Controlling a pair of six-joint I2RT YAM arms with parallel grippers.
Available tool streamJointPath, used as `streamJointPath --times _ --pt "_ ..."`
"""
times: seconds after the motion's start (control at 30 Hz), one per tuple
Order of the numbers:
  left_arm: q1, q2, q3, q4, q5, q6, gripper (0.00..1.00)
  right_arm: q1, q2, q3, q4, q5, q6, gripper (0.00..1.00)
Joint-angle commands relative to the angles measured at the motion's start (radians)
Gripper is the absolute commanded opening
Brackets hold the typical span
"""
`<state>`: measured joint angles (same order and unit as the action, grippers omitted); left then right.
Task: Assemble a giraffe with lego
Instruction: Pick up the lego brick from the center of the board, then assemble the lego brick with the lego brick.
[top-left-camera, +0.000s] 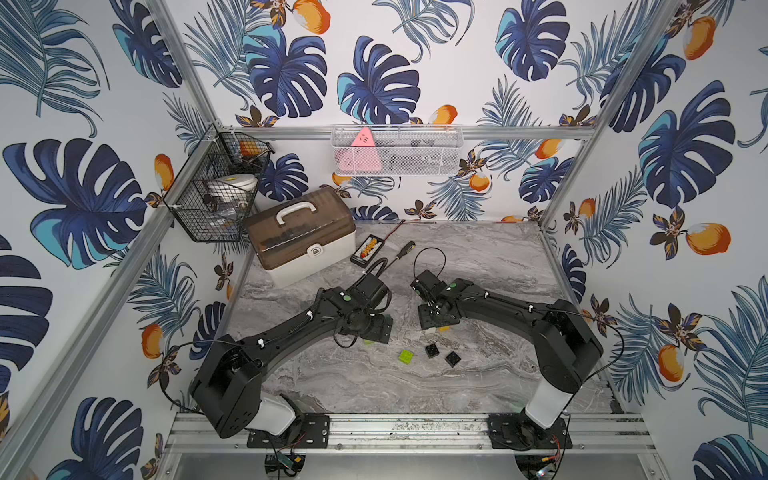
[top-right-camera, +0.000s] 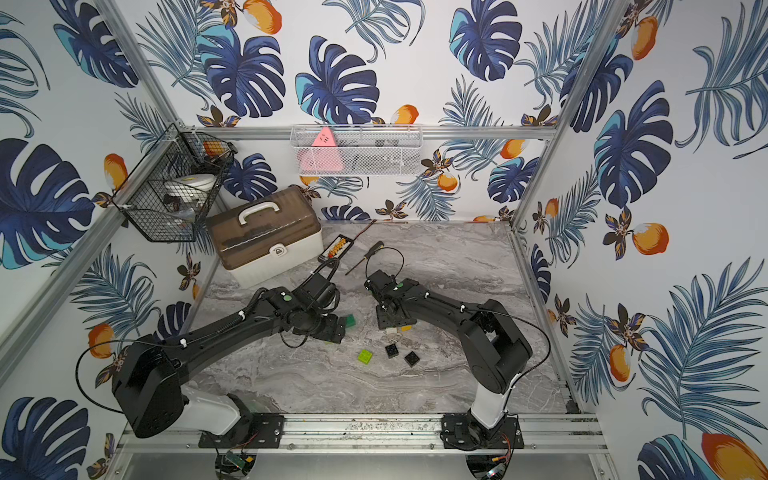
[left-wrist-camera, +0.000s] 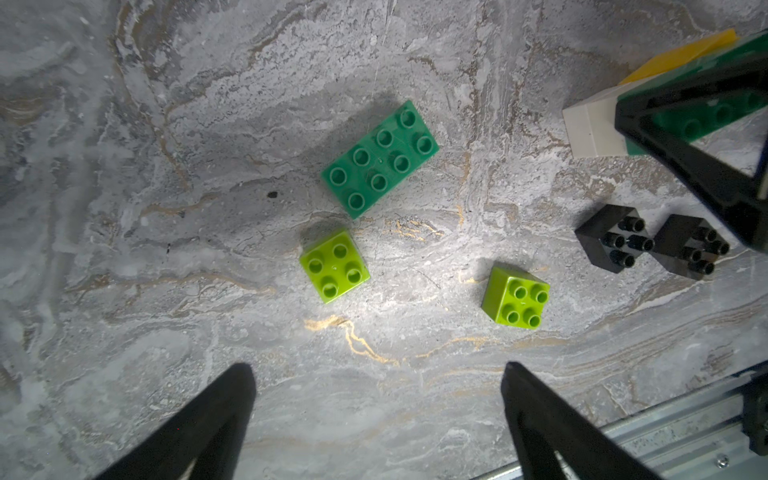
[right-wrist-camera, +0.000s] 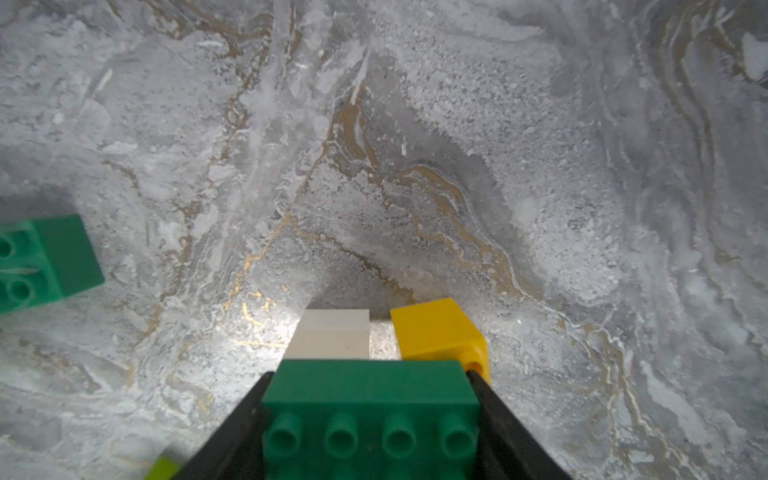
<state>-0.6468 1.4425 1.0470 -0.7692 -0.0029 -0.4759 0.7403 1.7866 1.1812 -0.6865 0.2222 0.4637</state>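
Between the jaws of the right gripper (right-wrist-camera: 369, 374): the partly built giraffe (right-wrist-camera: 370, 399), clamped by its dark-green brick, 1 jaw at each end. 4 studs of that brick face the wrist camera. Past the jaw tips a white part (right-wrist-camera: 333, 334) sticks out with a seam across it, looks like 2 stacked bricks. 1 yellow brick (right-wrist-camera: 436, 328) sits just beside it with a narrow gap between. All smooth, boxy plastic with round hollow studs. The giraffe is low over the table (right-wrist-camera: 540, 166); touching it or not, cannot tell.

Loose on the table, studs up:
- 1 dark-green 8-stud brick (left-wrist-camera: 380, 160)
- 2 lime 4-stud bricks (left-wrist-camera: 334, 266) (left-wrist-camera: 516, 300)
- 2 black 4-stud bricks (left-wrist-camera: 611, 239) (left-wrist-camera: 690, 247), near each other

1 lime brick lies just beside the loose dark-green one. The black pair is nearest the giraffe.

The left gripper (left-wrist-camera: 378, 370) hangs above the loose dark-green and lime bricks. Its jaws are spread wide and grip nothing.

The tabletop is grey marble-look with tan veins. At the back are 1 white toolbox with a brown translucent lid (top-left-camera: 301, 232) and 1 screwdriver (top-left-camera: 401, 251). 1 black wire basket (top-left-camera: 216, 195) and 1 white mesh basket (top-left-camera: 395, 149) hang on leaf-print walls.
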Motion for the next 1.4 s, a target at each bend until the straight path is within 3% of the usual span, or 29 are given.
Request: streamJointPath --times 0.0,0.47,0.8,1.0,1.2,1.37 --pt "-0.001 0.002 0.008 -0.006 -0.009 -0.004 0.97 -0.013 0.048 -0.038 -0.072 -0.135 0.023 0.25" --pt "-0.002 0.032 0.02 0.008 0.002 0.012 0.98 -0.071 -0.002 -0.114 -0.009 -0.176 -0.154 0.25" --pt "-0.003 0.074 0.038 0.03 0.018 0.015 0.98 -0.124 0.033 -0.095 -0.021 -0.312 -0.313 0.25" --pt "-0.004 0.088 0.048 0.036 0.024 0.012 0.98 -0.143 0.044 -0.107 -0.015 -0.355 -0.331 0.26" --pt "-0.004 0.094 0.059 0.034 0.026 0.014 0.98 -0.144 0.023 -0.087 -0.022 -0.336 -0.312 0.4" --pt "-0.008 0.096 0.061 0.032 0.027 0.013 0.98 -0.144 0.007 -0.056 -0.039 -0.306 -0.31 0.46"
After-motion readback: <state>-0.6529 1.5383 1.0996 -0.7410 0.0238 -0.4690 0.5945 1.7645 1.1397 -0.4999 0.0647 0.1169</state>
